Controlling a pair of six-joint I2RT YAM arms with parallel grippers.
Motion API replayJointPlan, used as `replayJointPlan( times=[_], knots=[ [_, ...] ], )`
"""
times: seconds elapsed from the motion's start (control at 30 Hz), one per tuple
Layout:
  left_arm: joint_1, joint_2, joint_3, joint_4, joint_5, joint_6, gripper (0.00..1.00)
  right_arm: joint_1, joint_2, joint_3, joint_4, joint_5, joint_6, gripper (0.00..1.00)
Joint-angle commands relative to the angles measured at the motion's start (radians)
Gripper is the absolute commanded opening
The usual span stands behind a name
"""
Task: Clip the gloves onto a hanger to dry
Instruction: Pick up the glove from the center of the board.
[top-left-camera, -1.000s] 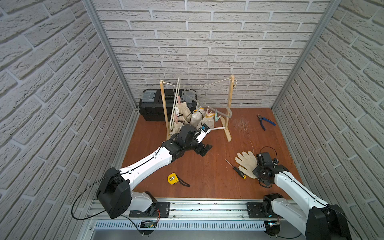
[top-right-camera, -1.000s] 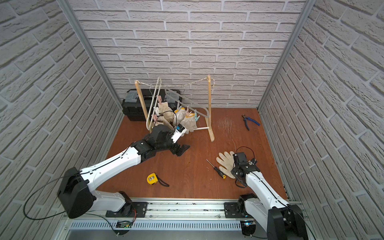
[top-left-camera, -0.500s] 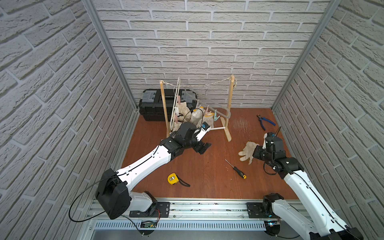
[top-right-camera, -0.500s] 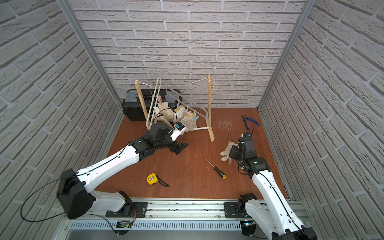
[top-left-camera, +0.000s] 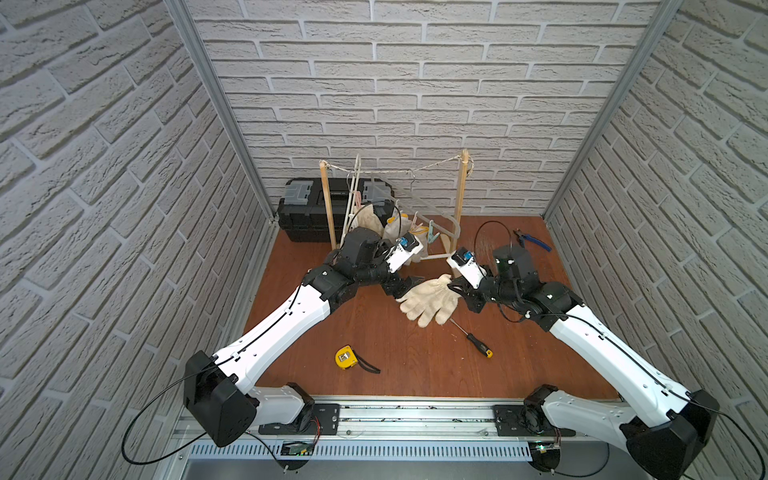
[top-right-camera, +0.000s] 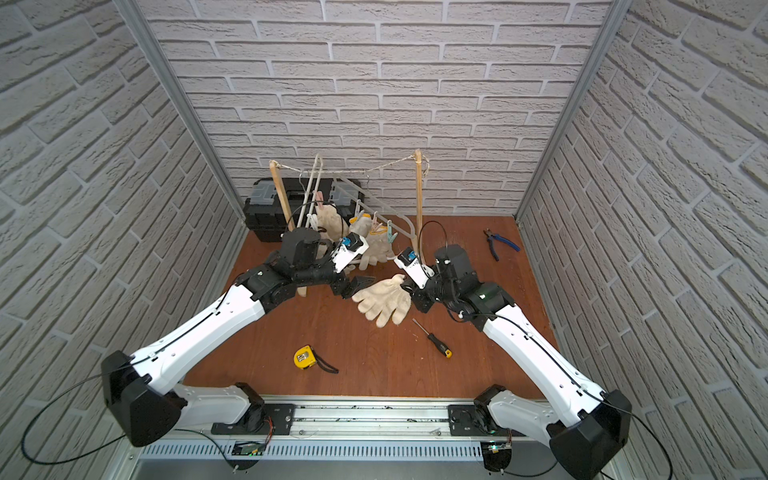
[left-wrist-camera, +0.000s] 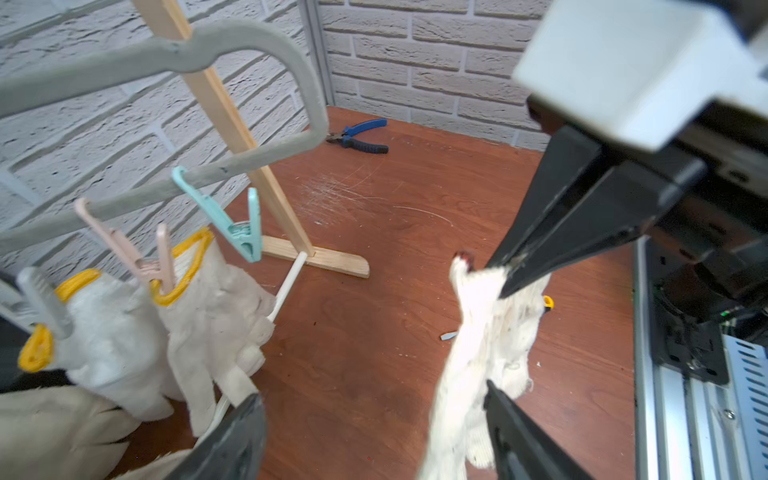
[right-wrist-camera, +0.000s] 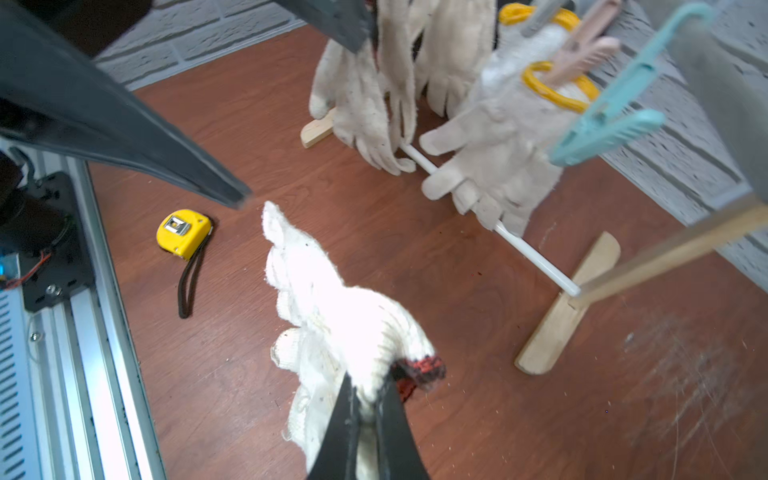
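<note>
Right claw (top-left-camera: 456, 286), shut on the red-cuffed white knit glove (top-left-camera: 428, 301), just lifted it up. Left claw (top-left-camera: 405, 284), wide open at its 9 o'clock, can take it next.

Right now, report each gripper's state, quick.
Left gripper: open, holding nothing.
Right gripper: shut on the red-cuffed glove, at its cuff.

The left arm (top-left-camera: 286, 328) and right arm (top-left-camera: 602, 345) have white link shells, black joints and thin looping black cables.
</note>
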Motion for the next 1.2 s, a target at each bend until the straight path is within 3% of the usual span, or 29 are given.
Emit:
replayJointPlan(
  times=[0.0, 0.43, 0.67, 0.93, 1.0, 1.17],
  knots=[
    [0.007, 0.04, 0.02, -0.028, 0.113, 0.026, 0.78, 0.051, 0.001, 0.011, 0.062, -0.038, -0.104, 0.03],
    [0.005, 0.085, 0.059, -0.085, 0.328, 0.032, 0.46, 0.126, 0.042, 0.002, 0.156, 0.038, -0.159, 0.03],
    [0.015, 0.085, 0.057, -0.132, 0.364, 0.041, 0.51, 0.126, 0.06, 0.02, 0.125, 0.117, -0.213, 0.03],
    [0.015, 0.183, 0.135, -0.202, 0.339, 0.043, 0.47, 0.127, 0.059, 0.029, 0.152, 0.043, -0.207, 0.03],
    [0.015, 0.195, 0.147, -0.207, 0.324, 0.046, 0.41, 0.128, 0.064, 0.028, 0.153, 0.048, -0.21, 0.03],
    [0.024, 0.18, 0.135, -0.208, 0.311, 0.056, 0.11, 0.127, 0.064, 0.023, 0.142, 0.078, -0.211, 0.03]
  ],
)
